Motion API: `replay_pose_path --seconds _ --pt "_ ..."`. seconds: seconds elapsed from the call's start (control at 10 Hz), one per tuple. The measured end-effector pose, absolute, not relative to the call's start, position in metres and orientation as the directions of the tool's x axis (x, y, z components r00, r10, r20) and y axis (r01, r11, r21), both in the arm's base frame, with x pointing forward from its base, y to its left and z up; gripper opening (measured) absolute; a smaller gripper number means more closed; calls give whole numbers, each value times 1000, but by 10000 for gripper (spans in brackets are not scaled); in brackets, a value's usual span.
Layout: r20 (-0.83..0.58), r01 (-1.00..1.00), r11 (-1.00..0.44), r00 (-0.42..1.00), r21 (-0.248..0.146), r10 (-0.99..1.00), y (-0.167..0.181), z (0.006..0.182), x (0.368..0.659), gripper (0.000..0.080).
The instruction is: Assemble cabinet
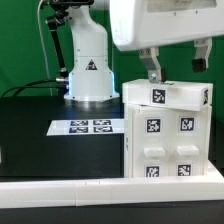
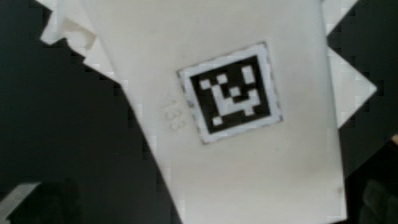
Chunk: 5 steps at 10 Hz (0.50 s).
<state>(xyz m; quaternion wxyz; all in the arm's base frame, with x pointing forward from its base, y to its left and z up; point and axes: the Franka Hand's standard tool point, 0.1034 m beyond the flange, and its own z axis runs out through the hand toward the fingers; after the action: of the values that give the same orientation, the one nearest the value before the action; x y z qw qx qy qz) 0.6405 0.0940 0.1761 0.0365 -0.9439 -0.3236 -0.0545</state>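
Observation:
The white cabinet (image 1: 168, 130) stands on the black table at the exterior view's right, its front and top faces carrying several black-and-white tags. My gripper (image 1: 176, 66) hangs just above its top panel (image 1: 170, 95), fingers spread wide, one finger (image 1: 153, 68) near the panel's middle and the other toward its right end. In the wrist view the white top panel (image 2: 214, 110) with one tag (image 2: 231, 92) fills the frame. It runs between my gripper's (image 2: 205, 205) dark fingers at the frame's corners, with a dark gap on one side. Nothing is held.
The marker board (image 1: 88, 126) lies flat on the black table, to the left of the cabinet. The white robot base (image 1: 88, 75) with a warning sticker stands behind it. A white rail (image 1: 60, 190) runs along the table's front edge.

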Motion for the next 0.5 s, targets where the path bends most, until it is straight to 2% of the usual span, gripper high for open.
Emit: replay_pose_path --seconds 0.2,0.5 --pt "108 710 -704 699 2 706 94 175 640 796" --pt "100 672 -740 737 -8 668 89 171 637 796"
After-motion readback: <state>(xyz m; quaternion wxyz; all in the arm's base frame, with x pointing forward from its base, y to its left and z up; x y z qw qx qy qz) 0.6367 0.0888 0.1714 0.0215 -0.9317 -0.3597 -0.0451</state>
